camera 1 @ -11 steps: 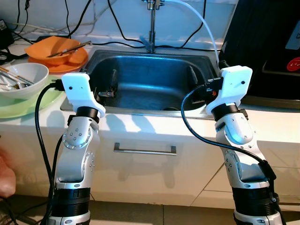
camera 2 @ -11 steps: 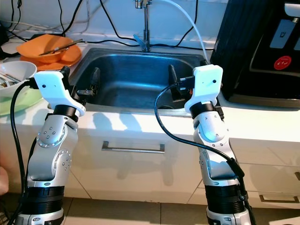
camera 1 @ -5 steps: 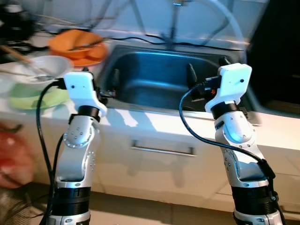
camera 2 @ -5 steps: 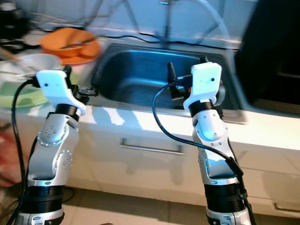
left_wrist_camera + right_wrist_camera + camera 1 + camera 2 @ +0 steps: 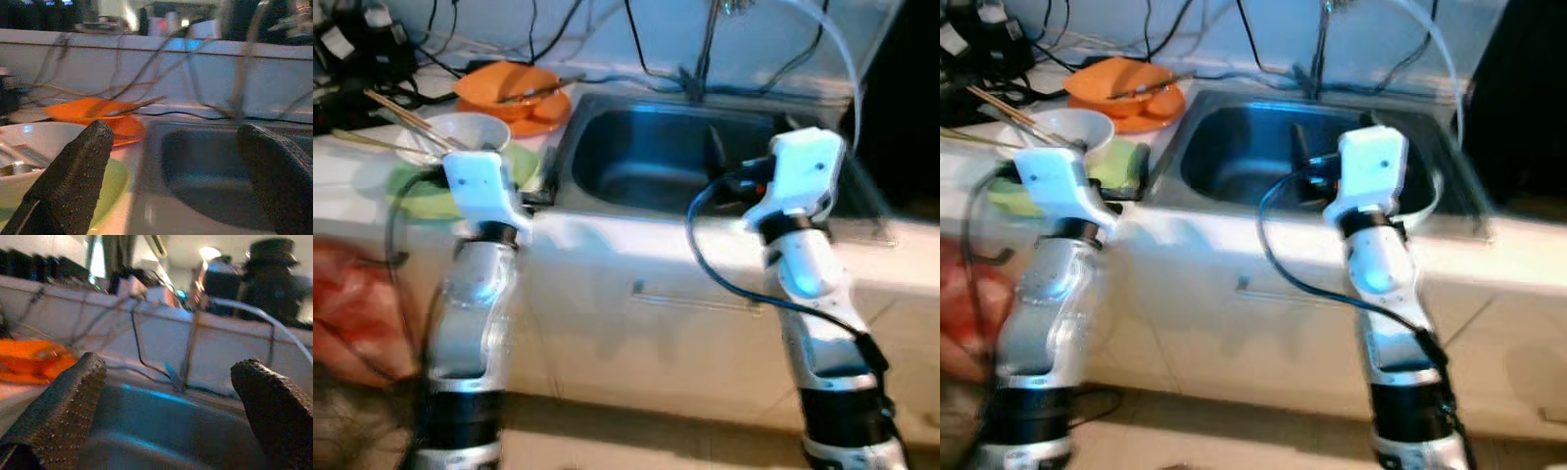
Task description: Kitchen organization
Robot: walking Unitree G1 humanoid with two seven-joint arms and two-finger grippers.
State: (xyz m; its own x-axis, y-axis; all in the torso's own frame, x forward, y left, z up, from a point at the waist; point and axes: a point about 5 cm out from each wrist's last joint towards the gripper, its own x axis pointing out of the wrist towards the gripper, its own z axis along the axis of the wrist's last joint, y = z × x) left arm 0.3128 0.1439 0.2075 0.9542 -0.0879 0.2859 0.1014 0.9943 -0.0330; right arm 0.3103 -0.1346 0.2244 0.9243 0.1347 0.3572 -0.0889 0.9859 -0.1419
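A steel sink (image 5: pixel 675 162) is set in the white counter, with a faucet (image 5: pixel 705 49) behind it. Left of it stand an orange bowl on an orange plate (image 5: pixel 509 90), a white bowl (image 5: pixel 455 137) holding chopsticks, and a green plate (image 5: pixel 524 168) under it. My left gripper (image 5: pixel 176 161) is open and empty, held at the counter's front edge by the sink's left rim. My right gripper (image 5: pixel 171 406) is open and empty too, over the sink's right front part. Both views from the head are blurred.
Black cables (image 5: pixel 636 39) run along the wall behind the sink. A dark appliance (image 5: pixel 911 98) stands on the counter at the right. A drawer with a metal handle (image 5: pixel 690 299) is below the sink. A blurred red shape (image 5: pixel 352 313) sits low at the left.
The camera has swung to the left, so the sink and dishes sit further right in the picture. Both arms keep the same raised pose with open fingers.
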